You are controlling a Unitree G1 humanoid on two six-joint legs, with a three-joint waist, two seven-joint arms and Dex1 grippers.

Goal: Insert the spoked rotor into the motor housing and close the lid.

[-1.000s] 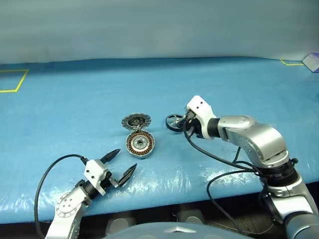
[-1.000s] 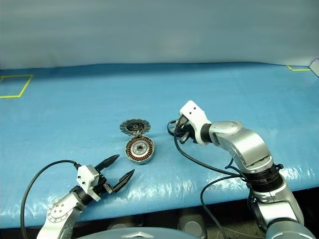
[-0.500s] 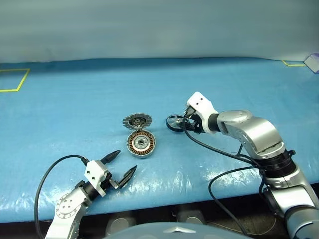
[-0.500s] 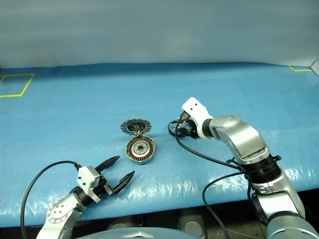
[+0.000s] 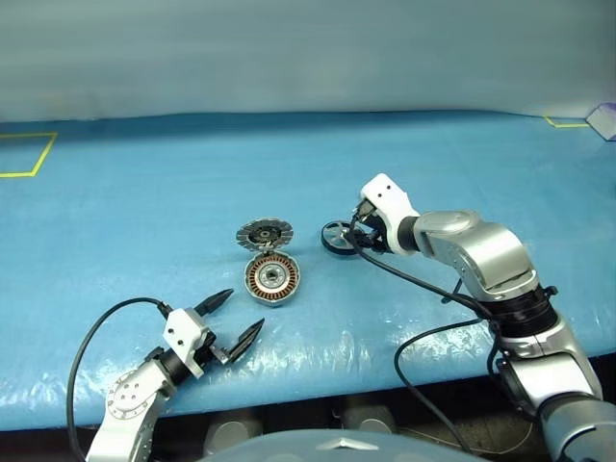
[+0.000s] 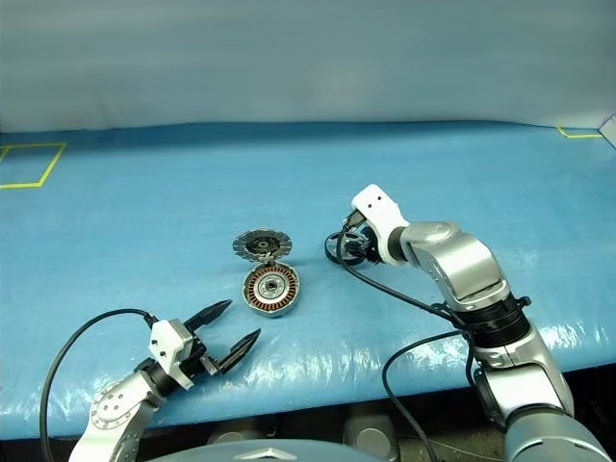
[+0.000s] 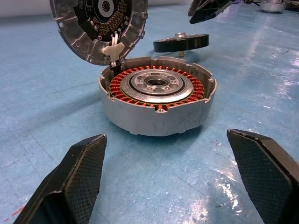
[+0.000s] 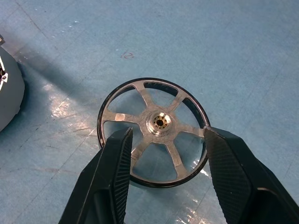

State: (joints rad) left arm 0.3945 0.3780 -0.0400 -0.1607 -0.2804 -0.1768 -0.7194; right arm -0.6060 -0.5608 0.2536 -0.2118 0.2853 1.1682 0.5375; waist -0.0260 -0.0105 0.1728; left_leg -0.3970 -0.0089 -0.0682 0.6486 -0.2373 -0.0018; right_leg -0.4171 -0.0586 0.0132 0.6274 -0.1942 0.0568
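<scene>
The spoked rotor (image 8: 159,122), a shiny silver wheel with a dark rim, lies flat on the blue table to the right of the motor housing (image 5: 270,277). The housing is a grey cup with copper windings (image 7: 156,100). Its lid (image 5: 264,233) stands tilted up at the housing's far edge, with the segmented face showing (image 7: 98,23). My right gripper (image 8: 167,136) hangs just over the rotor's near rim, open, with one finger to each side. My left gripper (image 5: 240,314) is open and holds nothing, low near the table's front edge, pointing at the housing.
The blue cover (image 5: 144,192) stretches wide and flat around the parts. Yellow tape marks sit at the far left (image 5: 29,159) and far right (image 5: 563,122) corners. Black cables (image 5: 423,289) trail from both wrists over the front edge.
My right gripper has opened wider and edged forward and down over the rotor. The left arm, housing and lid have not moved.
</scene>
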